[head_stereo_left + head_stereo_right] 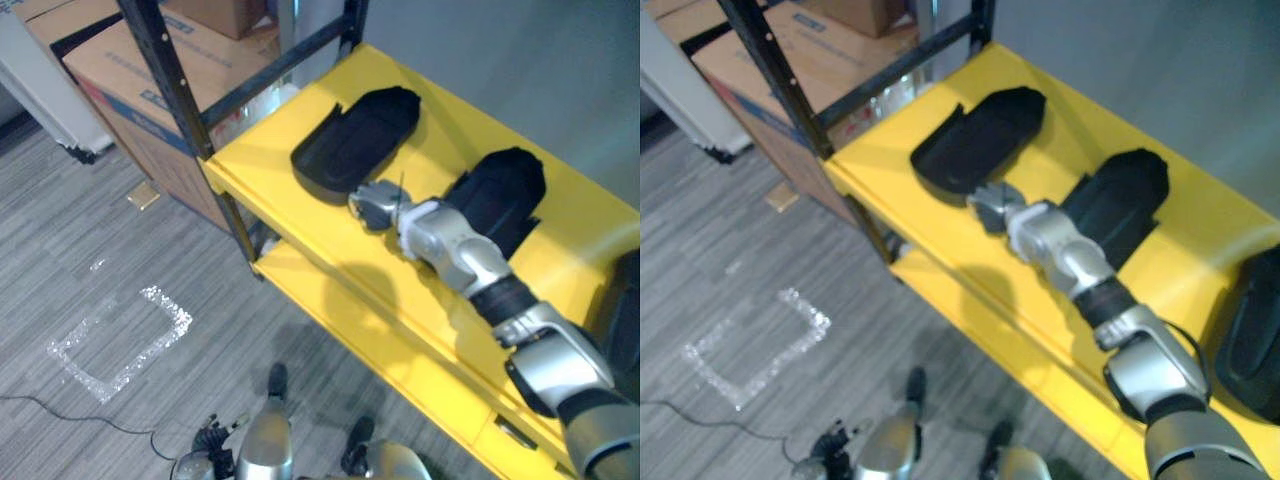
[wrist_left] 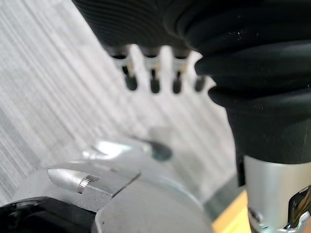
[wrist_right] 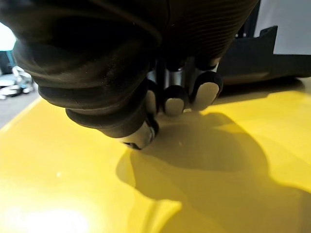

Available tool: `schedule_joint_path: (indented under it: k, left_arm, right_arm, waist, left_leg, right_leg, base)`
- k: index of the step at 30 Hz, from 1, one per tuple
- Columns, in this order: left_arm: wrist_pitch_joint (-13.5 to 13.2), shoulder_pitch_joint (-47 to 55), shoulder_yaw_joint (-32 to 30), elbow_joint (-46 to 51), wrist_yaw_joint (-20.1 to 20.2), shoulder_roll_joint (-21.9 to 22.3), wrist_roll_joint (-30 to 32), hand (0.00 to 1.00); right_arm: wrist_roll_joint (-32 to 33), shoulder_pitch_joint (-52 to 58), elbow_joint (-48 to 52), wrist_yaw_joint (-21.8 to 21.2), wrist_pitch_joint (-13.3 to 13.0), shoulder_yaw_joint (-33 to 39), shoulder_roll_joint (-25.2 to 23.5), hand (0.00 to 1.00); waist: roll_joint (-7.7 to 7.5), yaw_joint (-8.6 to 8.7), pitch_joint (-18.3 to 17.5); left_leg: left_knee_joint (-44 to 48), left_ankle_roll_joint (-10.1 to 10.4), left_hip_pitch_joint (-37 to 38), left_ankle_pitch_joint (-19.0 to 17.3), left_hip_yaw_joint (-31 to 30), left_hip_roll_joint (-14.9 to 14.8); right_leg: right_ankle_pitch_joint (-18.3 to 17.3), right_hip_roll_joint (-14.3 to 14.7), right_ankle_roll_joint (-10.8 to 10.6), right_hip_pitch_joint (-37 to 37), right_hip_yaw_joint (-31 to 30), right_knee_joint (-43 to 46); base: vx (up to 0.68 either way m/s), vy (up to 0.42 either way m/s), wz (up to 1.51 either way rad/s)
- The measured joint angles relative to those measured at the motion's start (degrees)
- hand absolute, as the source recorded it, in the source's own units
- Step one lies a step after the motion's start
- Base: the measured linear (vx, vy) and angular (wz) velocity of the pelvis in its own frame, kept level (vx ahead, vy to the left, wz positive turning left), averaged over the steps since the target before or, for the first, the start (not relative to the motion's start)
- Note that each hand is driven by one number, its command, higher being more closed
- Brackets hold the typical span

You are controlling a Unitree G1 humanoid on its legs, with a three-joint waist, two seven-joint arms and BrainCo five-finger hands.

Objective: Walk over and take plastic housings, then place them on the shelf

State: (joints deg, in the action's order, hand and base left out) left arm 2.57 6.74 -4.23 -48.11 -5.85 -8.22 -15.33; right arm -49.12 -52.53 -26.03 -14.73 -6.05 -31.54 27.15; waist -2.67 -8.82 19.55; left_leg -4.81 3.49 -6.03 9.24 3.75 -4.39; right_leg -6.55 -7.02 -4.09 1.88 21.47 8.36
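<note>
Grey carpet floor (image 1: 60,250), finely striped, evenly lit. White tape square (image 1: 170,305) marked on it in rough outline, patchy along its sides. Small tan scrap (image 1: 143,195) on the carpet near the rack's foot. Yellow shelf (image 1: 260,160) carried on black metal uprights (image 1: 165,70); lower yellow board (image 1: 330,300) just beneath. Cardboard boxes (image 1: 110,70) stacked behind the uprights. White panel (image 1: 35,80) at far left. Plain grey-blue wall (image 1: 500,60) behind.

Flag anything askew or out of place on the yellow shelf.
Nothing stands out. Three black housings lie flat and apart on the yellow shelf, angled alike; the right hand is between two, holding nothing.
</note>
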Motion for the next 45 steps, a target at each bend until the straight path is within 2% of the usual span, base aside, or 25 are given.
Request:
schedule_joint_path:
  k: [13,16,19,22,24,25,26,27,28,31,32,34,37,39,40,41,42,43,45]
  left_arm:
    - [0.0,0.0,-0.1,0.2,1.1,0.2,0.2,0.0]
    - [0.0,0.2,-0.2,0.2,1.8,0.2,0.3,0.0]
    - [0.0,0.5,-0.8,-0.2,1.8,0.1,0.6,0.0]
    - [0.1,2.1,-1.9,-0.6,1.6,-0.3,0.7,0.0]
    - [1.0,2.6,-2.3,-2.2,1.3,-1.4,0.9,0.0]
    - [1.4,2.9,-2.4,-3.3,0.9,-2.1,2.4,0.0]
    - [1.4,3.0,-2.4,-4.1,0.8,-2.3,3.0,0.0]
    - [1.4,3.1,-2.4,-4.9,0.7,-2.4,3.1,0.0]
    - [1.4,3.5,-2.5,-5.8,0.5,-2.4,4.2,0.0]
    - [1.4,3.4,-2.7,-7.8,0.5,-2.2,5.1,0.0]
    - [1.3,3.5,-2.7,-8.1,0.6,-2.1,5.1,0.0]
    - [1.2,3.2,-3.0,-9.7,1.1,-1.2,5.3,0.0]
    - [1.0,3.0,-3.7,-11.2,2.0,0.3,6.3,0.0]
    - [0.4,3.0,-3.6,-11.6,2.5,2.6,6.2,0.0]
    - [0.0,3.0,-3.6,-11.6,2.6,2.9,6.1,0.0]
    - [-0.8,3.0,-3.6,-11.5,2.6,3.0,4.7,0.0]
    - [-1.3,3.1,-3.6,-11.5,2.6,2.9,4.0,0.0]
    - [-1.3,3.1,-3.6,-11.4,2.6,2.9,3.8,0.0]
    - [-1.4,3.7,-3.5,-11.4,2.5,2.9,1.5,0.0]
  right_arm:
    - [-1.2,-0.1,0.2,0.9,0.3,0.0,0.7,1.0]
    - [-1.2,-0.1,3.1,0.9,0.2,0.8,3.0,1.0]
    - [-0.9,0.0,11.9,1.1,0.2,5.5,7.7,1.0]
    - [2.0,1.1,21.0,3.2,0.2,13.1,12.2,1.0]
    - [5.3,4.1,26.8,5.8,0.2,20.8,15.9,1.0]
    - [7.1,6.9,29.3,7.6,0.2,25.6,18.2,1.0]
    - [8.9,9.1,30.9,9.2,0.1,29.3,19.9,1.0]
    - [9.8,10.7,31.8,10.1,0.1,31.6,21.1,1.0]
    - [12.1,15.1,33.5,13.1,0.0,38.2,24.1,1.0]
    - [15.5,23.3,34.5,16.7,-0.4,48.4,26.8,1.0]
    - [16.4,25.4,34.5,17.6,-0.5,50.4,27.2,1.0]
    - [19.0,34.1,34.3,21.0,-1.1,58.0,27.5,1.0]
    - [20.6,42.7,33.5,25.3,-1.3,64.1,27.4,1.0]
    - [22.7,51.3,31.2,31.2,-0.6,70.6,24.1,1.0]
    - [23.7,53.1,30.6,32.9,-0.2,72.3,22.4,1.0]
    - [25.8,56.4,28.9,37.2,0.1,75.6,18.4,1.0]
    - [28.2,59.1,27.8,40.4,0.1,78.5,14.6,0.0]
    - [29.6,60.5,26.9,42.2,0.1,80.0,12.2,0.0]
    - [33.0,64.6,24.1,47.6,-0.3,83.8,3.0,0.0]
  waist:
    - [0.44,0.05,0.3]
    - [0.36,0.29,0.2]
    - [-0.41,1.7,-0.3]
    - [-2.7,4.35,-2.2]
    - [-4.71,6.08,-3.9]
    - [-5.64,7.36,-6.0]
    - [-5.93,8.11,-7.2]
    - [-5.84,8.79,-8.0]
    - [-5.5,10.7,-10.1]
    - [-4.6,13.66,-12.8]
    - [-4.41,14.31,-13.2]
    - [-2.98,16.99,-14.8]
    - [-1.35,19.44,-15.6]
    - [0.56,21.45,-16.8]
    - [0.66,21.67,-16.8]
    - [0.52,22.41,-16.9]
    - [0.15,22.86,-17.1]
    - [-0.08,23.32,-17.3]
    - [-0.69,23.97,-17.8]
  left_leg:
    - [0.0,0.0,0.3,0.0,0.4,-0.1]
    - [0.0,-0.1,1.1,-0.3,2.0,-0.2]
    - [-0.3,0.0,2.2,-0.9,4.1,-0.5]
    - [-0.3,0.3,3.5,-1.8,7.0,-0.7]
    - [-0.3,0.5,5.2,-2.3,9.8,-0.8]
    - [-0.3,0.7,5.7,-2.4,11.6,-1.0]
    - [-0.3,0.8,6.3,-2.5,12.9,-1.4]
    - [-0.3,1.1,6.6,-2.7,13.5,-1.8]
    - [-0.3,1.6,7.8,-3.2,16.1,-3.1]
    - [-0.3,2.4,9.7,-4.1,20.0,-4.4]
    - [-0.3,2.4,10.4,-4.3,21.1,-4.6]
    - [-0.4,2.9,11.9,-5.3,24.3,-5.1]
    - [-0.4,3.5,13.1,-5.7,27.5,-5.0]
    - [-0.4,4.0,14.8,-5.3,29.9,-5.1]
    - [-0.4,4.1,15.2,-5.3,30.3,-5.2]
    - [-0.4,4.3,15.3,-5.2,31.2,-5.5]
    - [-0.4,4.4,15.0,-5.1,31.6,-5.7]
    - [-0.5,4.4,14.9,-5.2,31.6,-5.9]
    - [-0.5,4.4,14.1,-5.5,31.8,-6.4]
  right_leg:
    - [-0.2,0.0,0.0,0.0,-0.4,0.0]
    - [-0.1,0.0,-0.1,0.0,-1.8,-0.2]
    - [0.4,0.2,-0.6,0.2,-4.1,-1.2]
    - [1.2,0.2,-0.9,0.4,-6.6,-2.5]
    - [1.8,0.3,-1.2,1.4,-8.9,-3.6]
    - [2.6,0.5,-1.1,1.3,-10.2,-4.2]
    - [3.4,0.9,-1.5,1.3,-11.6,-4.4]
    - [4.2,1.2,-1.3,1.2,-12.5,-4.6]
    - [6.0,2.4,-1.2,0.9,-15.4,-5.1]
    - [7.0,3.8,-0.8,0.1,-19.6,-5.4]
    - [7.1,4.0,-0.8,0.1,-20.6,-5.5]
    - [7.0,4.7,-0.6,-0.1,-24.2,-6.2]
    - [5.3,5.0,0.4,-1.3,-26.8,-5.8]
    - [5.1,5.5,0.3,-1.7,-28.4,-5.6]
    - [5.1,5.6,0.2,-1.7,-29.0,-5.5]
    - [5.2,6.0,0.2,-1.8,-29.7,-5.5]
    - [5.2,6.0,0.2,-2.1,-29.8,-6.1]
    - [5.2,6.0,0.2,-2.1,-29.9,-6.7]
    - [5.5,6.1,-0.2,-2.3,-30.1,-6.9]
  base:
    - [0.0,-0.005,-0.01]
    - [0.0,-0.009,-0.25]
    - [0.02,-0.011,-0.38]
    - [0.07,0.0,-0.48]
    - [0.11,0.004,-0.52]
    - [0.11,0.001,-0.56]
    - [0.07,0.001,-0.52]
    - [0.06,-0.004,-0.8]
    - [0.03,-0.001,-0.76]
    - [0.0,-0.005,-0.84]
    - [-0.06,-0.02,-0.93]
    - [-0.09,-0.024,-0.85]
    - [-0.12,-0.038,-0.71]
    - [-0.1,-0.033,-0.56]
    - [-0.08,-0.029,-0.46]
    - [-0.09,-0.026,-0.38]
    - [-0.1,-0.028,-0.31]
    - [-0.1,-0.031,-0.26]
    - [-0.06,-0.016,-0.21]
